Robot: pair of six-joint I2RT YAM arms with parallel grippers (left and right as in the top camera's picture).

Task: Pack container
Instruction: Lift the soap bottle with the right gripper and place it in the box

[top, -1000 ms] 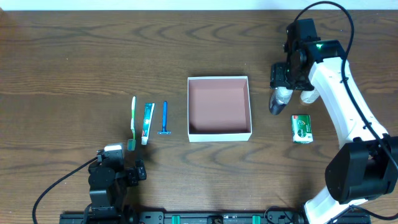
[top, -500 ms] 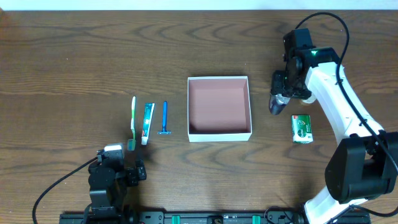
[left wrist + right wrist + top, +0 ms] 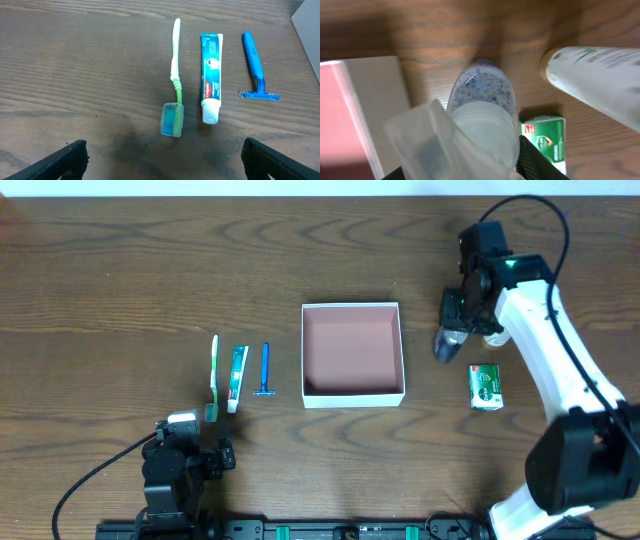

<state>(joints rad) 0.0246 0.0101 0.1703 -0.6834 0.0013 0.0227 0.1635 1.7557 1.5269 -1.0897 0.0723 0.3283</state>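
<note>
The container, a shallow square white box with a pinkish-brown inside, sits open and empty at the table's middle; its wall shows at the left of the right wrist view. My right gripper is just right of it, shut on a clear plastic bottle that hangs tilted above the table; the right wrist view shows the bottle between the jaws. My left gripper is open and empty near the front left edge, with its jaws short of the toiletries.
A toothbrush, a toothpaste tube and a blue razor lie in a row left of the container. A white bottle stands by my right gripper. A small green box lies in front of it.
My right gripper has shifted slightly with the clear bottle in it. The left arm and the other things have not moved.
</note>
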